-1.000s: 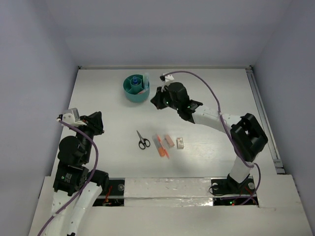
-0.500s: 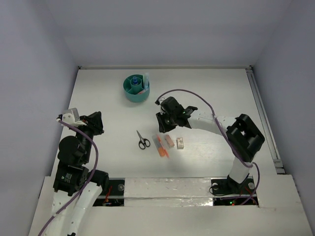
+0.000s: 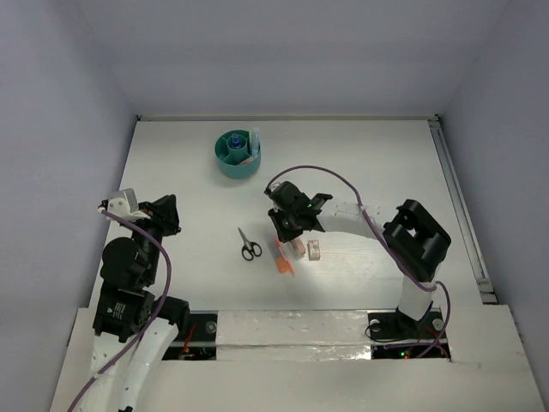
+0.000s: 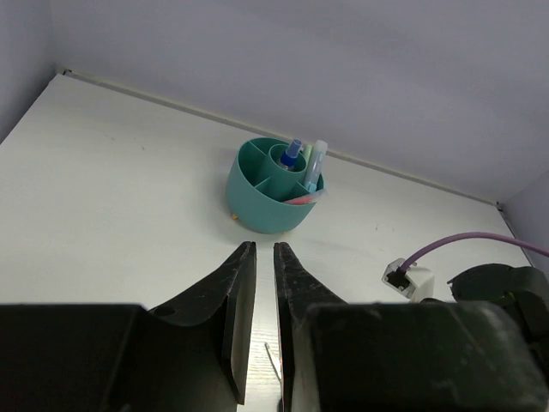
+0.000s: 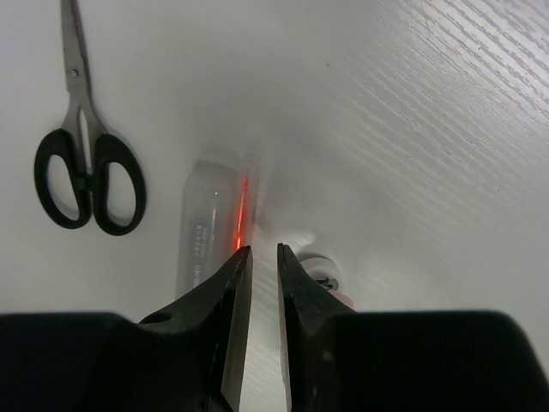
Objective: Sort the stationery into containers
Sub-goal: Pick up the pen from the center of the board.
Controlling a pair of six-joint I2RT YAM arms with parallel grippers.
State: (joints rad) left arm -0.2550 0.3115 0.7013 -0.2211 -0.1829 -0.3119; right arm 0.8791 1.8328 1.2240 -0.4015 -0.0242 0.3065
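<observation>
The teal organiser (image 3: 238, 155) stands at the back of the table with a blue-capped bottle and pens in it; it also shows in the left wrist view (image 4: 274, 184). Black-handled scissors (image 3: 250, 245) lie mid-table, also seen in the right wrist view (image 5: 86, 172). Orange markers (image 3: 282, 259) and a white eraser (image 3: 314, 250) lie to their right. My right gripper (image 3: 284, 232) hovers low over the markers, jaws nearly together and empty (image 5: 260, 249), beside a clear-capped orange marker (image 5: 210, 227). My left gripper (image 3: 167, 215) is slightly open and empty at the left (image 4: 257, 246).
A pink eraser (image 3: 297, 248) lies partly under the right wrist. The right arm's purple cable (image 3: 326, 172) loops above the items. Grey walls enclose the table on three sides. The right arm's wrist shows at the lower right of the left wrist view (image 4: 497, 292).
The right arm has swung from beside the organiser toward the near side and down, and now sits over the markers. The left arm has not moved.
</observation>
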